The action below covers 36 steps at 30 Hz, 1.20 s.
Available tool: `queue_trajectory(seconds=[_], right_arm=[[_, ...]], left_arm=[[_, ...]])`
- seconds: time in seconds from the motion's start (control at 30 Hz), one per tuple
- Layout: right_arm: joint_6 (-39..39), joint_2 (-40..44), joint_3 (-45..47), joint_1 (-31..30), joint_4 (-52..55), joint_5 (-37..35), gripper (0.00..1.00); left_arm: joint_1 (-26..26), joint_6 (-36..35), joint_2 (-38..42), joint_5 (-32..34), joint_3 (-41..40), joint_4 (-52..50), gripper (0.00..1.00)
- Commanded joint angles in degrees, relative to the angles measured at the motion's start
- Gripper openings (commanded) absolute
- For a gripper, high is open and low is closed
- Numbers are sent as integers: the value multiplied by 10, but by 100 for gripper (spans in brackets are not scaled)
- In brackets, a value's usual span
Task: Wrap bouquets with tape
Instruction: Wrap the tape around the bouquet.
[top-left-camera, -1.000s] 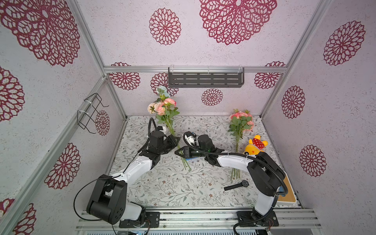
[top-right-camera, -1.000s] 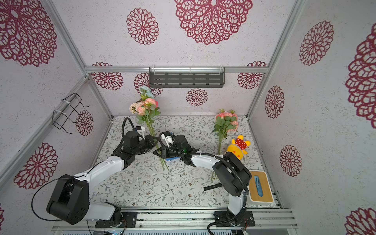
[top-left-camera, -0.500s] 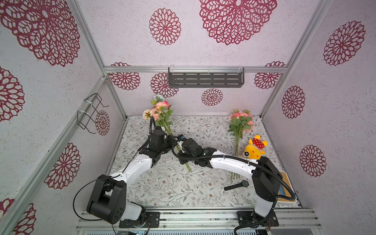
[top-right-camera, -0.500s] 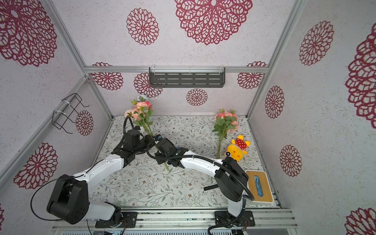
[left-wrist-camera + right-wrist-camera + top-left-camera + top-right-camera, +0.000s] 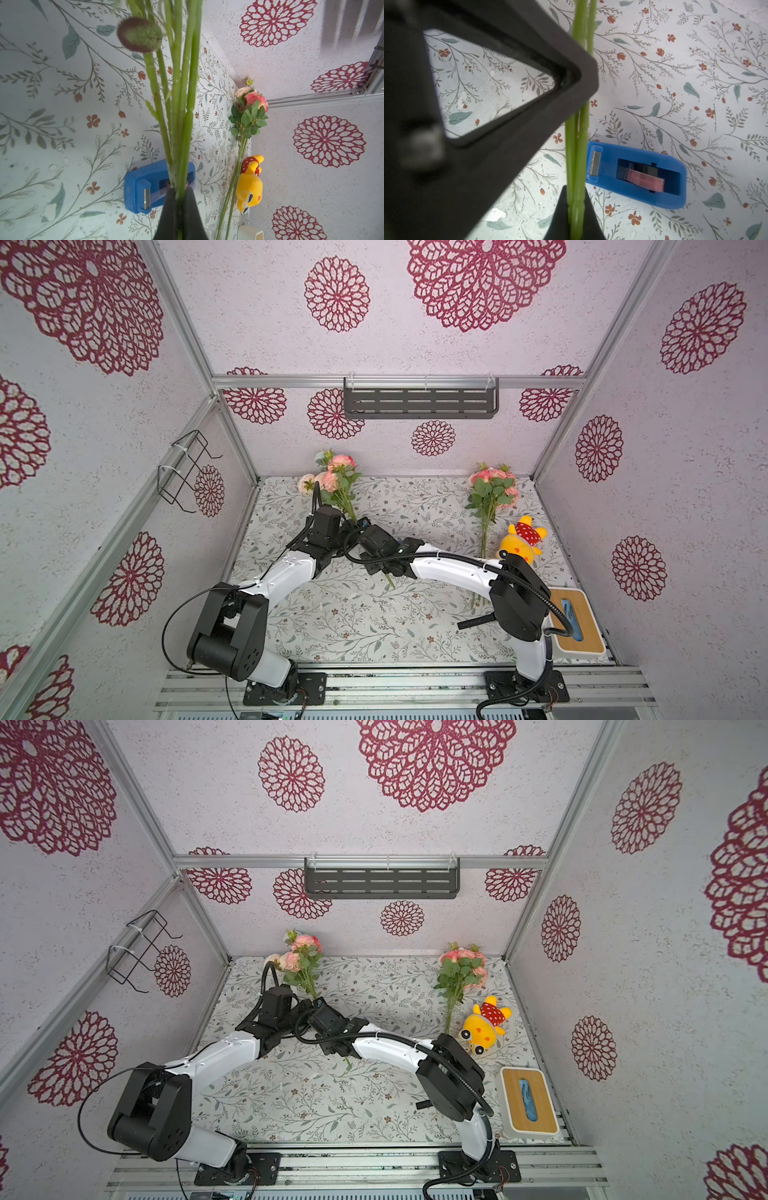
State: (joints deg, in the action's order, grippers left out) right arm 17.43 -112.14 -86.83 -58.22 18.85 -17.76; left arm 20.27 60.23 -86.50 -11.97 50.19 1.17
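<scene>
Floral-print paper covers the bench (image 5: pixel 332 626), and pale walls with crimson rosettes close it in on three sides. Take the yellow plush toy (image 5: pixel 521 541) as your marker.

Well apart from the toy, toward the robot's left, you have the held bouquet (image 5: pixel 336 477). Its pink and peach blooms are up near the back wall and its green stems slant down toward the arms. Both top views show the stem tips poking out below the right arm.

Your left fingers (image 5: pixel 170 218) are closed tight around those stems. Your right fingers (image 5: pixel 559 216) are pinched on the same stems just beside them, so both arms meet at one bundle.

On the held bouquet's side of the toy, the blue tape dispenser (image 5: pixel 609 176) sits flat on the bench. Its reddish tape roll (image 5: pixel 645 178) is in the well and its metal cutter (image 5: pixel 596 163) is at one end. The stems cross in front of the dispenser in both wrist views; whether they touch it you cannot tell.

Just beside the toy lies the second bouquet (image 5: pixel 492 489), blooms toward the back wall, with its long stems running past the toy. Near the toy, on the side away from the back wall, sits a white box with a wooden lid (image 5: pixel 575 622).
</scene>
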Motion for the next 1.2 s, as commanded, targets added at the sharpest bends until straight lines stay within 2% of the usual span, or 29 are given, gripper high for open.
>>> queue_trajectory(seconds=[0.0,0.03,0.07,0.13,0.2,0.23,0.3,0.37,0.47,0.53,0.57,0.7,0.8,0.9,1.03,1.1,1.17], right_arm=[[-36,49,15,-21,-70,27,36],[-31,55,21,-18,-71,33,48],[-31,61,27,-15,-71,39,55],[-35,80,48,-10,-80,33,61],[-35,121,101,-8,-132,18,66],[-33,140,126,-7,-158,15,74],[-14,180,178,2,-207,24,99],[12,208,208,24,-233,87,99],[82,229,257,83,-318,281,99],[147,226,287,115,-387,371,97],[168,219,291,125,-400,395,95],[162,182,251,132,-337,396,93],[166,129,194,139,-272,432,86],[224,91,185,150,-313,506,78],[264,60,179,150,-343,545,72],[271,47,176,150,-343,559,63],[275,38,175,150,-342,565,47]], left_arm=[[8,1,3,-9,6,8,0],[6,-1,4,-8,6,8,0],[2,-3,5,-9,6,9,0],[-4,-1,5,-16,5,18,0],[-10,5,3,-26,3,30,0],[-12,8,3,-28,0,38,0],[-12,10,2,-28,-2,46,0],[-13,10,2,-27,-3,46,0],[-13,18,3,-28,-14,57,0],[-13,21,2,-27,-23,62,0],[-13,26,3,-27,-30,71,0],[-13,28,-2,-27,-34,79,0],[-13,29,-4,-28,-39,90,0],[-15,36,-2,-24,-52,104,0],[-16,60,3,-21,-78,143,0],[-16,65,4,-18,-84,150,0],[-16,68,4,-16,-87,158,0]])
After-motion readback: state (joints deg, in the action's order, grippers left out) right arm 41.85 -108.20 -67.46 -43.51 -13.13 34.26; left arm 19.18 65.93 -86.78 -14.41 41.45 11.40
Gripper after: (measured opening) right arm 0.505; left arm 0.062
